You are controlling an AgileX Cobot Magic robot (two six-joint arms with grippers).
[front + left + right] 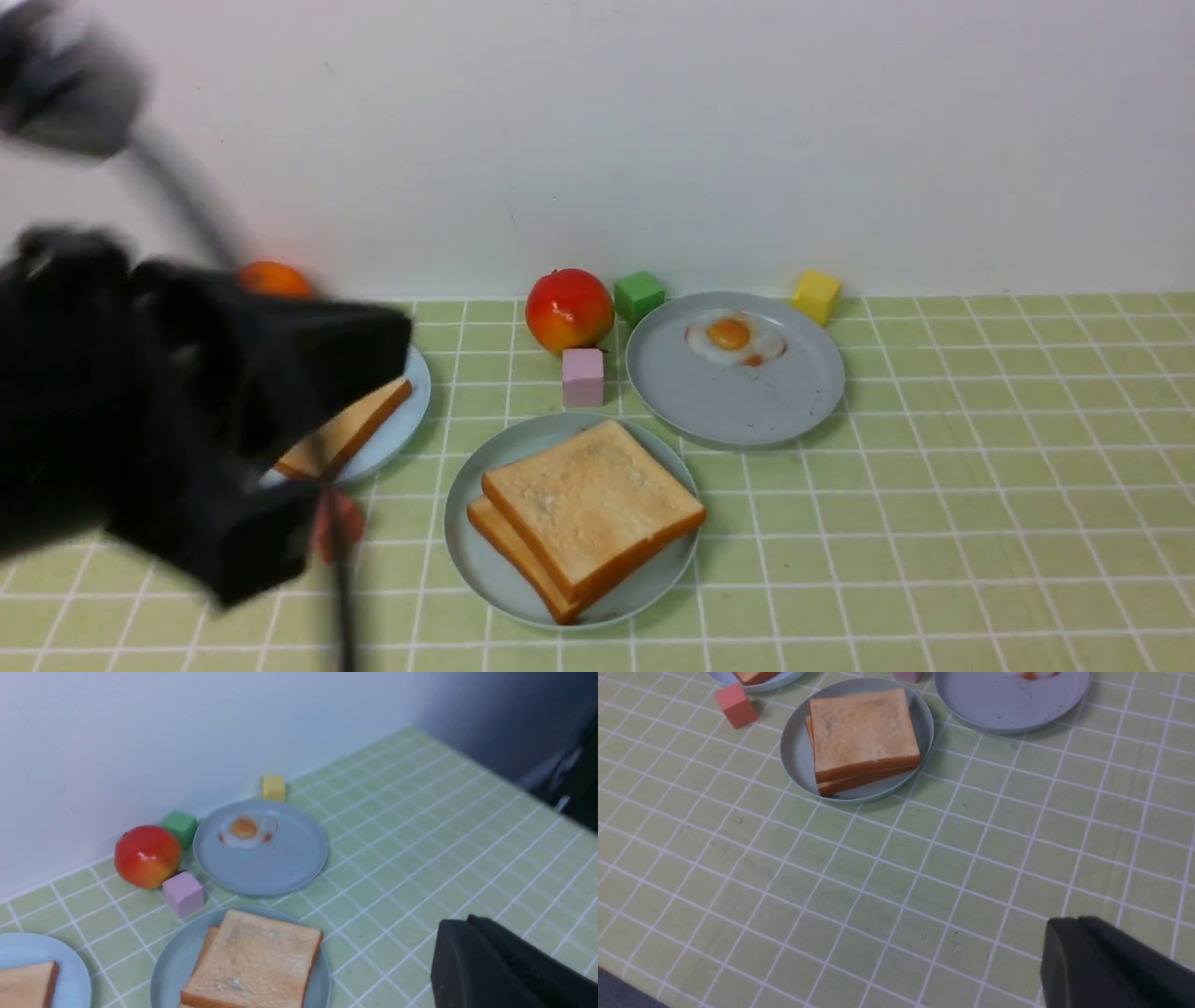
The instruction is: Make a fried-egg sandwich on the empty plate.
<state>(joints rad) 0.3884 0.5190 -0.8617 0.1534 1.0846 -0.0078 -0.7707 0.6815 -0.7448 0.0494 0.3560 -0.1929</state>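
Your left gripper [271, 439] is closed; you cannot tell whether your right pincer [1087, 952] is apart or together. Your toast stack [593, 509] sits on a grey plate [467, 551].

Front camera looks forward; both wrist cameras share its sandwich plate [571, 609].

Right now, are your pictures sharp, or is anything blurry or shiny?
Front view: the left arm is badly blurred, while the toast stack looks crisp; a small glare spot shines on the red fruit. Left wrist view: the fried egg looks soft. Right wrist view: dimmer overall, tablecloth grid lines fairly clear.
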